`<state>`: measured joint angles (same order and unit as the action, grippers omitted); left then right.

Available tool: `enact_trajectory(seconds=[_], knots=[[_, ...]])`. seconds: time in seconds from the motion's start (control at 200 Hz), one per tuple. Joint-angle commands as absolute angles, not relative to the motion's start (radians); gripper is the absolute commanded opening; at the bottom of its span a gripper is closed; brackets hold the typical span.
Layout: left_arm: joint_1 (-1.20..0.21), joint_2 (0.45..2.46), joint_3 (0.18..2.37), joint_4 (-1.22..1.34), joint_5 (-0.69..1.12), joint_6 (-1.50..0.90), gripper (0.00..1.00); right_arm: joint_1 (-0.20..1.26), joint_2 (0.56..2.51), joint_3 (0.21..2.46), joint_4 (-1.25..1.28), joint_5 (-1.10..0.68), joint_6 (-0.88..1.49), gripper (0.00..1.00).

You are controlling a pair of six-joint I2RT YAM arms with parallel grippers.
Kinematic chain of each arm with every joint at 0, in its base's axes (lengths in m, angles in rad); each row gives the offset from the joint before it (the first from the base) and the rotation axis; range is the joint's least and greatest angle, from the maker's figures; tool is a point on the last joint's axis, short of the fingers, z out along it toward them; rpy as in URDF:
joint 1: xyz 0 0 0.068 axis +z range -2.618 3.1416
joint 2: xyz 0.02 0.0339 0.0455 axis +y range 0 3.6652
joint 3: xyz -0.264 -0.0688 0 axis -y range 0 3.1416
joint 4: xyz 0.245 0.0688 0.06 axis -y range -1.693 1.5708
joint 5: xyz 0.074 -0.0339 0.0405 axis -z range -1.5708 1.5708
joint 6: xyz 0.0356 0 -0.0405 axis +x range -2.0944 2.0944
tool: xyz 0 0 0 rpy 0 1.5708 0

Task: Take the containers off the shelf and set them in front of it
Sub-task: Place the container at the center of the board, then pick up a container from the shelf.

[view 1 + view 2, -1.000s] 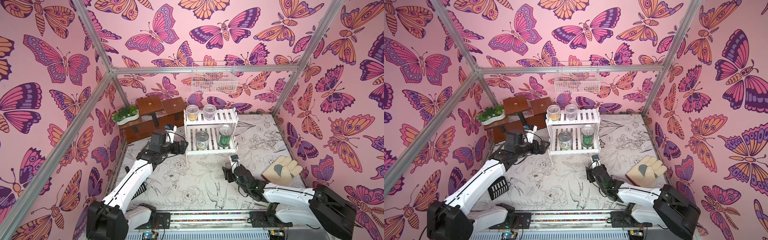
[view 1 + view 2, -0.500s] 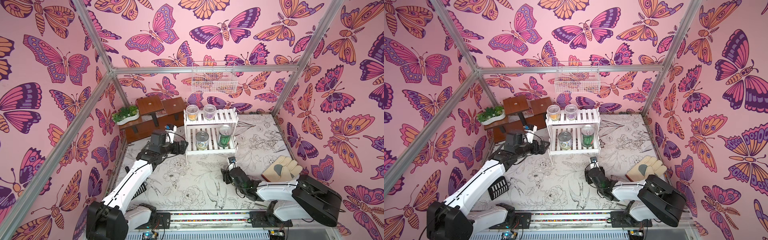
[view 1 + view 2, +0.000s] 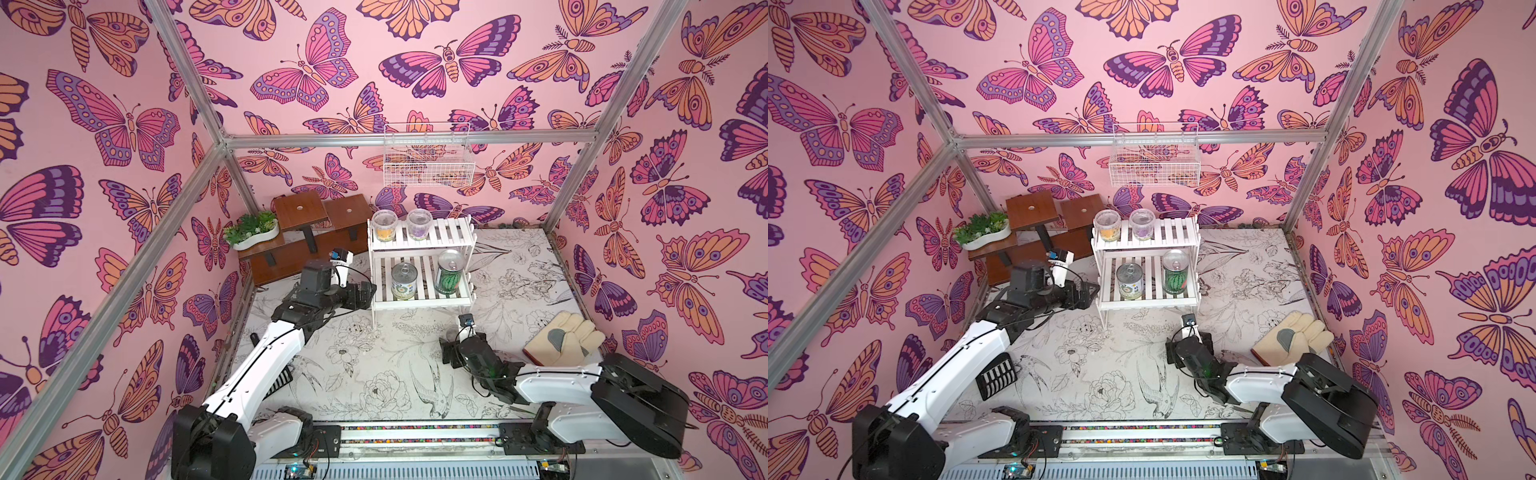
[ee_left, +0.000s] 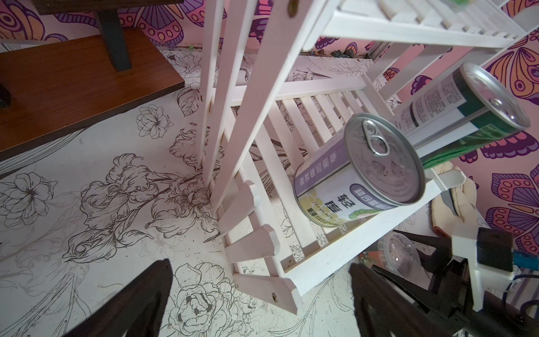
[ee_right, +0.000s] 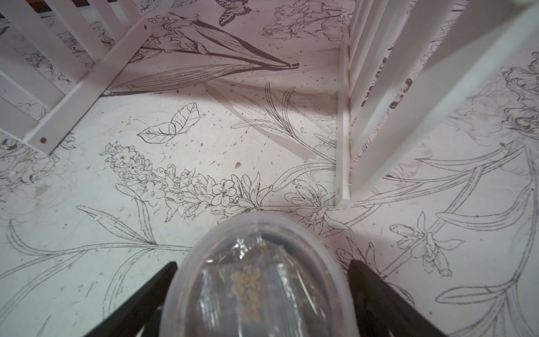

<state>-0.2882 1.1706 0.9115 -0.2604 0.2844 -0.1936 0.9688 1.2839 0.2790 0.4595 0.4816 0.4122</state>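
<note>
The white slatted shelf [image 3: 449,235] holds a yellow cup [image 3: 383,224] and a purple cup [image 3: 419,223] on top. Below stand a white-green can [image 3: 404,281] and a watermelon can [image 3: 449,272]. A third clear cup [image 5: 259,280] with red-orange contents stands on the floor before the shelf's right front leg. My right gripper [image 5: 262,262] is open, one finger on either side of this cup. The cup [image 4: 398,253] also shows in the left wrist view. My left gripper [image 3: 368,295] is open and empty, level with the shelf's lower tier at its left end, near the white-green can [image 4: 358,181].
A cream work glove [image 3: 561,338] lies at the right wall. The brown stepped stand [image 3: 316,216] with a white planter [image 3: 251,230] fills the back left corner. A white wire basket [image 3: 428,158] hangs on the back wall above the shelf.
My right gripper's fingers have spread apart from the cup, which now stands on the floor. The right arm's elbow has swung. The left arm has not moved.
</note>
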Motion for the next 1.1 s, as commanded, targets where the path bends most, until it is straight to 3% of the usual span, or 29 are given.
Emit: enact_trajectory(seconds=[0.0, 0.265, 0.531, 0.766, 1.091], knots=[[-0.283, 1.149, 0.898, -0.246, 0.3, -0.19, 1.0, 0.983, 1.179, 0.302, 0.323, 0.508, 0.414, 0.98], [-0.283, 1.15, 0.902, -0.246, 0.308, -0.19, 1.0, 0.983, 0.955, 0.425, -0.01, 0.477, 0.377, 0.99], [-0.283, 1.15, 0.904, -0.247, 0.318, -0.191, 1.0, 0.983, 0.871, 0.622, -0.204, 0.405, 0.271, 0.99], [-0.284, 1.157, 0.918, -0.25, 0.347, -0.19, 1.0, 0.934, 0.934, 0.884, -0.305, 0.306, 0.093, 0.99], [-0.28, 1.163, 0.973, -0.285, 0.405, -0.147, 1.0, 0.668, 1.106, 1.143, -0.319, -0.095, -0.014, 0.99]])
